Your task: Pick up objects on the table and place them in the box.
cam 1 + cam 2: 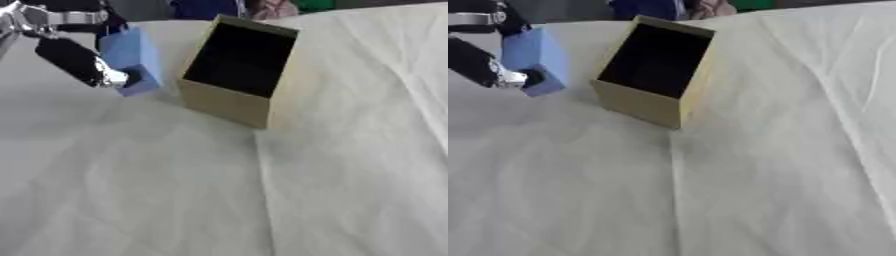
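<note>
White-clothed table (332,190) fills frame. Tan box (229,102) upper centre, open, dark inside. Blue block (131,55) upper left, just beside box, left hand (79,62) w/ fingers curled round it. Step: carrying. Next prob. needs lift over rim, then release.

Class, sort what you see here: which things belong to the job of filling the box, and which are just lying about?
Job: blue block, held by left robot hand; box, open and dark inside.
Lying about: white cloth over the table; coloured shapes at the far edge.

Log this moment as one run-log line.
left hand: fingers around blue block, left of box | box: open | right hand: not in view
</note>
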Motion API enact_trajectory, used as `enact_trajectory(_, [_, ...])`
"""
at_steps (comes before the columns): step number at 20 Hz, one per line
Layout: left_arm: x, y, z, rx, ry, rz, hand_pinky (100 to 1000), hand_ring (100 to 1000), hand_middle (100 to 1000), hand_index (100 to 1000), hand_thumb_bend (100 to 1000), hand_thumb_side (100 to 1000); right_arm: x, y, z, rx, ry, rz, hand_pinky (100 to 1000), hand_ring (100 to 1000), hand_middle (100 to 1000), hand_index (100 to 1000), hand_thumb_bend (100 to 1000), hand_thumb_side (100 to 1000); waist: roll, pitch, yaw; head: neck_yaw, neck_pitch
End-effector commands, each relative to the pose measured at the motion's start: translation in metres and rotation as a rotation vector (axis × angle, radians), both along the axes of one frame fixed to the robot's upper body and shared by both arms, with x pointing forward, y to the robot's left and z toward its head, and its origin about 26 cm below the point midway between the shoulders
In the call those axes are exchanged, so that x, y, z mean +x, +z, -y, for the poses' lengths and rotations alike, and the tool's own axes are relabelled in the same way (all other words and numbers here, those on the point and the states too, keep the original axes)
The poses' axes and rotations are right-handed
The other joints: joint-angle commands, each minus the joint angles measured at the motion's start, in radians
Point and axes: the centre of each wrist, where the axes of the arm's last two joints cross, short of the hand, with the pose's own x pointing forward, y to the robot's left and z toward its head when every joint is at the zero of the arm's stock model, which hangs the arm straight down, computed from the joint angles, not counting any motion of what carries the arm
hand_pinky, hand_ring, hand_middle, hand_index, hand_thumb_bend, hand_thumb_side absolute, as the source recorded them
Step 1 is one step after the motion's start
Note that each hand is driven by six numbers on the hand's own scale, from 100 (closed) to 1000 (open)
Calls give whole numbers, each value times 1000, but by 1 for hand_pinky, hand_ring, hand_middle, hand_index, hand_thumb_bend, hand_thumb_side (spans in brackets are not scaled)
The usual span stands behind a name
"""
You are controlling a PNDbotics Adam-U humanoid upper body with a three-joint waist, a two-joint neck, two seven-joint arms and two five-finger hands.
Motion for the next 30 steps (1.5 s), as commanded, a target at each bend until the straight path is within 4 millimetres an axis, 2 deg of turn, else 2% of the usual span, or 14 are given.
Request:
enact_trajectory(1, [1, 19, 5, -69, -6, 67, 768, 588, 502, 682, 100, 651, -5, 12, -2, -11, 17, 37, 816, 859, 847, 928, 194, 1000, -8, -17, -5, 13, -20])
enact_trajectory(6, [13, 27, 25, -131, -40, 127, 760, 607, 499, 681, 100, 649, -5, 15, -5, -11, 34, 51, 816, 859, 848, 928, 194, 1000, -11, -8, -21, 33, -36])
enact_trajectory(13, [34, 27, 51, -167, -60, 160, 758, 611, 503, 685, 100, 646, -4, 15, -7, -7, 45, 47, 816, 859, 847, 929, 186, 1000, -12, 2, -32, 46, -48])
enact_trajectory(21, [52, 16, 73, -202, -127, 158, 772, 627, 529, 715, 100, 652, -4, 16, -10, 0, 61, 48, 815, 858, 846, 929, 185, 1000, -12, 12, -46, 57, -54])
enact_trajectory(26, [65, 4, 79, -194, -115, 157, 785, 662, 557, 734, 100, 671, -3, 16, -12, 3, 71, 46, 814, 858, 846, 930, 185, 1000, -12, 17, -53, 63, -56])
enact_trajectory(30, [76, -8, 80, -175, -79, 189, 800, 719, 613, 824, 100, 708, -3, 16, -12, 6, 75, 45, 815, 858, 846, 930, 178, 1000, -12, 20, -58, 63, -48])
